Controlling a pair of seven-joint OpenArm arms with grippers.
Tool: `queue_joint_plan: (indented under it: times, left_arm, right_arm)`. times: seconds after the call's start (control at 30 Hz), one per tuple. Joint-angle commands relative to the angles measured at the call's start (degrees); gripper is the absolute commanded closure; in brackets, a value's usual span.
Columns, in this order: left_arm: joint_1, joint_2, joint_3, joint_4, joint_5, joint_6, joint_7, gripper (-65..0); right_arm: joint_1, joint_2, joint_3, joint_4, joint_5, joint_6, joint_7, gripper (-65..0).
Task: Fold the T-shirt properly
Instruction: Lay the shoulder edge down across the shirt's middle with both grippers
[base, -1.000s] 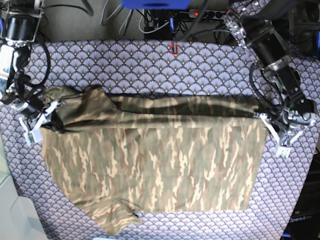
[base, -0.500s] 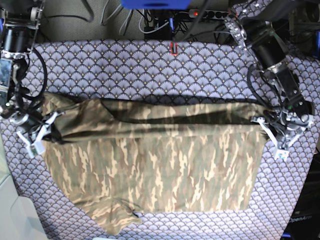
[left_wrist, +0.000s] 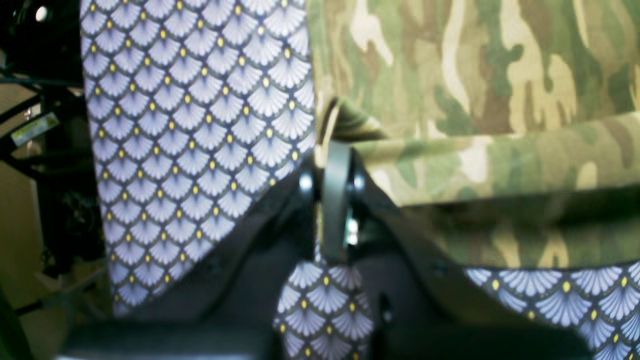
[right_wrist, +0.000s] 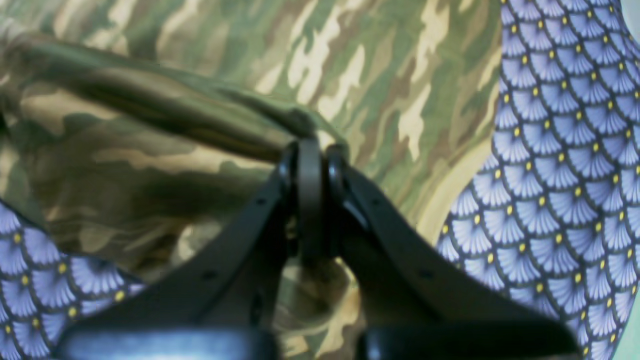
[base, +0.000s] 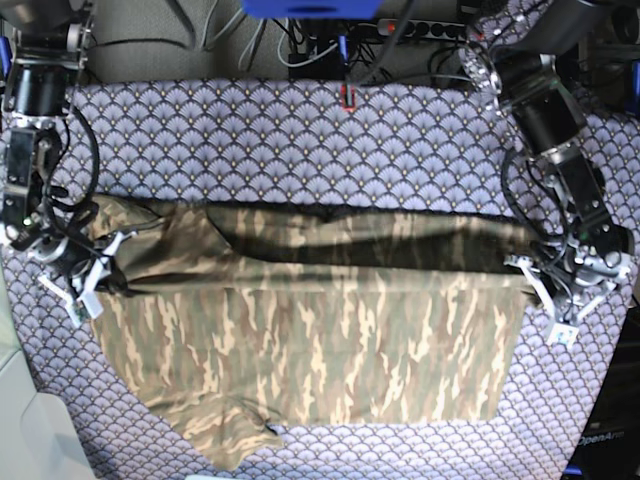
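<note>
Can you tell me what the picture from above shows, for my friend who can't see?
A big camouflage T-shirt lies on a purple fan-patterned table cloth. The left gripper and right gripper each pinch one end of its far edge, folding it over.

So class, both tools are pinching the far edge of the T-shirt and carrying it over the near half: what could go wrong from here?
1. The left tool and right tool each pinch only a thin edge of the T-shirt; it could slip out mid-fold.
2. The sleeve at the near corner sticks out, so the fold may end up lopsided.
3. The lifted edge sags between the tools and could land creased on the tablecloth.
</note>
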Motion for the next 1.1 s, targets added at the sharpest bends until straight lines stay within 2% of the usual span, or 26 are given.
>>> queue_joint_plan:
  times: [0.0, 0.13, 0.3, 0.67, 1.07]
  left_arm:
    - [-1.6, -0.9, 0.0, 0.5, 0.6, 0.5, -0.7, 0.0]
    - [-1.9, -0.9, 0.0, -0.7, 0.4, 0.5, -0.8, 0.0]
    - [-2.0, -0.9, 0.0, -1.7, 0.6, 0.5, -3.6, 0.0]
    - [-1.7, -1.0, -0.3, -1.7, 0.6, 0.5, -3.7, 0.0]
    - [-0.8, -1.3, -0.3, -1.7, 0.6, 0.5, -3.8, 0.0]
  right_arm:
    - [1.3, 1.1, 0.6, 0.8, 0.1, -0.7, 1.2, 0.0]
    - [1.4, 1.1, 0.6, 0.8, 0.1, -0.7, 1.2, 0.0]
    - [2.8, 1.1, -1.0, 0.8, 0.1, -0.7, 1.2, 0.0]
    - [3.1, 0.7, -2.8, 0.7, 0.1, -0.7, 1.1, 0.0]
    - [6.3, 0.8, -2.9, -7.2, 0.1, -0.7, 1.2, 0.0]
